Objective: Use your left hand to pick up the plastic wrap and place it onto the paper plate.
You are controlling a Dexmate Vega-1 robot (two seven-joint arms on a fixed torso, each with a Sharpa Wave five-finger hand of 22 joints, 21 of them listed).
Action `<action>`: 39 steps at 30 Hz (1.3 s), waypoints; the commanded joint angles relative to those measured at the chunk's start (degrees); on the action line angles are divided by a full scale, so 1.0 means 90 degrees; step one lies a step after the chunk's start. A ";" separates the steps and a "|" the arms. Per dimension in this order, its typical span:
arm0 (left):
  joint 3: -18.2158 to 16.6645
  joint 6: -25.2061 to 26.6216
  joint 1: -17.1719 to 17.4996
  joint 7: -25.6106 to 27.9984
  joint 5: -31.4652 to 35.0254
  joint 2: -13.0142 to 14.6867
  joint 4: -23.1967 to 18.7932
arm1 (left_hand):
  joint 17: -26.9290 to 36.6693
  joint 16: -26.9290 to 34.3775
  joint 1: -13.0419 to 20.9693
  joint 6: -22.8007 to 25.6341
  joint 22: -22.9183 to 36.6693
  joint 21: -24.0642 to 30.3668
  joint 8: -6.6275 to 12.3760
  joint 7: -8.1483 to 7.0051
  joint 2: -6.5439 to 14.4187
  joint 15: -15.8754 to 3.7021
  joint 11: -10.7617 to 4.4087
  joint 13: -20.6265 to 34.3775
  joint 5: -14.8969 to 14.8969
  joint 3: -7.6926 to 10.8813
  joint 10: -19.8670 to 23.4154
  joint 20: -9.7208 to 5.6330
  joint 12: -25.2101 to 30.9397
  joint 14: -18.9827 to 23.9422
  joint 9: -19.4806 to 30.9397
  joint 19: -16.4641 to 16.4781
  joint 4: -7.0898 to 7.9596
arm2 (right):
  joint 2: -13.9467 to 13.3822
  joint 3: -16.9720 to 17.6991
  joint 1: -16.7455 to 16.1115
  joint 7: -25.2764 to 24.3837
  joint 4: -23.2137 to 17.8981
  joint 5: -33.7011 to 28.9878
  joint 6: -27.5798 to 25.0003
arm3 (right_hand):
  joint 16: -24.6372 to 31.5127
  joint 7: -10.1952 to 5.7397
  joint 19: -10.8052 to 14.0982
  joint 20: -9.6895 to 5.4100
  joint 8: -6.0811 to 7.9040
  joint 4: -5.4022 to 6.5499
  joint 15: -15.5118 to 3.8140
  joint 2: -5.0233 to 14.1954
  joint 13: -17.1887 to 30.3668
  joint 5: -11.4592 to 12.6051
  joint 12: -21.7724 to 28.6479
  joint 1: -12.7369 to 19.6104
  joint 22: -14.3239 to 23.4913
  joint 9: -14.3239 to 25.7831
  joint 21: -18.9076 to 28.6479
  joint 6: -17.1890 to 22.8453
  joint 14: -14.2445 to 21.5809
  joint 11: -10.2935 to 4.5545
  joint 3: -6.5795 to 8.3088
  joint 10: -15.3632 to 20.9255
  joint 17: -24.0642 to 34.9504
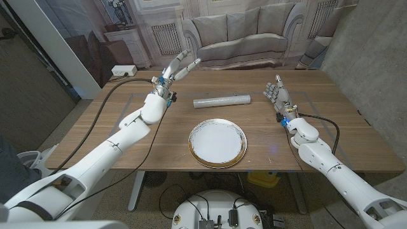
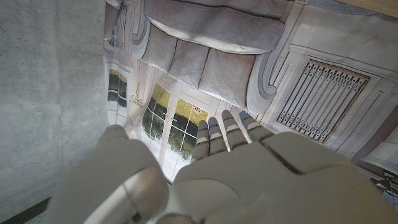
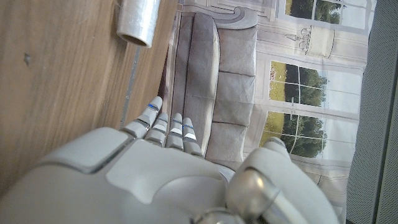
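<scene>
The left hand (image 1: 176, 70) hangs raised above the table's (image 1: 114, 121) far left, fingers spread, grasping nothing; the roll of plastic wrap (image 1: 222, 100) lies just behind the paper plate (image 1: 217, 143); the right hand (image 1: 278, 94) stands released, empty.

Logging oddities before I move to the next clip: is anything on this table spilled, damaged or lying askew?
Nothing stands out. The plastic wrap roll lies intact on its side on the table, just beyond the paper plate, which sits level with nothing on it. The left hand and the right hand are open and hold nothing.
</scene>
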 commanded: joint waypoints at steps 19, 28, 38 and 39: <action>0.0405 0.1423 -0.0269 -0.0138 0.0876 0.0140 -0.0631 | 0.0011 0.0004 0.0111 0.0124 0.0025 -0.0013 0.0007 -0.0032 0.0065 -0.0008 -0.0043 0.0015 0.0076 -0.0002 0.0135 -0.0038 -0.0033 0.0135 0.0029 0.0036 -0.0052 | 0.0023 0.0082 -0.0072 0.0067 0.0069 0.0097 0.0137 | 0.0003 -0.0001 0.0083 -0.0100 0.0033 -0.0024 -0.0001 0.0022 0.0029 0.0038 -0.0021 0.0047 0.0036 0.0021 -0.0044 0.0041 0.0066 0.0010 -0.0033 0.0069 0.0012; 0.0540 0.1620 -0.0373 -0.0166 0.1078 0.0138 -0.0695 | 0.0011 -0.0009 0.0148 0.0154 0.0025 -0.0017 0.0002 -0.0066 0.0088 -0.0003 -0.0068 0.0016 0.0082 0.0003 0.0191 -0.0045 -0.0030 0.0138 0.0029 0.0038 -0.0063 | 0.0010 0.0112 -0.0085 0.0137 0.0102 0.0147 0.0167 | -0.0001 -0.0005 0.0096 -0.0101 0.0028 -0.0029 -0.0013 0.0030 0.0029 0.0036 -0.0022 0.0054 0.0036 0.0021 -0.0065 0.0035 0.0068 0.0015 -0.0036 0.0073 0.0012; 0.0712 0.1984 -0.0504 -0.0380 0.1283 0.0151 -0.0805 | 0.0010 -0.0009 0.0205 0.0252 0.0025 -0.0016 0.0015 -0.0093 0.0118 -0.0043 -0.0065 0.0017 0.0090 0.0009 0.0260 -0.0051 -0.0030 0.0186 0.0030 0.0059 -0.0082 | 0.0000 0.0145 -0.0075 0.0201 0.0152 0.0191 0.0195 | -0.0004 0.0000 0.0119 -0.0099 0.0028 -0.0033 -0.0009 0.0037 0.0030 0.0033 -0.0026 0.0059 0.0037 0.0021 -0.0085 0.0040 0.0071 0.0008 -0.0041 0.0072 0.0013; 0.0728 0.1995 -0.0520 -0.0398 0.1293 0.0150 -0.0803 | 0.0010 -0.0011 0.0209 0.0257 0.0025 -0.0015 0.0015 -0.0092 0.0120 -0.0045 -0.0062 0.0017 0.0090 0.0009 0.0260 -0.0056 -0.0031 0.0185 0.0030 0.0062 -0.0083 | -0.0002 0.0148 -0.0075 0.0213 0.0155 0.0197 0.0200 | -0.0006 -0.0001 0.0123 -0.0100 0.0028 -0.0034 -0.0009 0.0037 0.0030 0.0033 -0.0029 0.0059 0.0037 0.0021 -0.0087 0.0039 0.0069 0.0010 -0.0042 0.0066 0.0013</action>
